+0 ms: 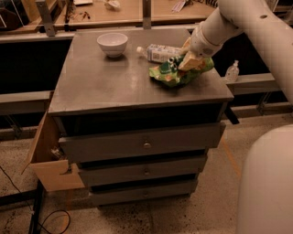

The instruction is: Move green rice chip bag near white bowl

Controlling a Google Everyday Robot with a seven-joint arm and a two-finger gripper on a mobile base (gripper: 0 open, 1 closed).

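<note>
Floor comes first for you: speckled concrete, with the robot's white body bulking up at your lower right. A brown cardboard box leans against the left side of a grey drawer cabinet. You can see three drawers on its front; the top drawer has a small round knob at its middle.

On the cabinet's flat top, look to the right half. The green rice chip bag lies there, crumpled, near the right edge and about midway between front and back. The gripper sits on the bag's upper right part and is clamped on it, with the green foil bunched up around it. The white arm runs from there up and out at your top right.

Just behind the bag a white bottle with a printed label lies on its side, its cap pointing left. You cannot tell whether bag and bottle touch.

Farther back and to the left, the white bowl stands upright near the back edge. It is well apart from the bag, and the bottle's cap is near it.

Off the cabinet to your right, a small clear bottle stands on a ledge. Behind everything runs a wooden bench.
</note>
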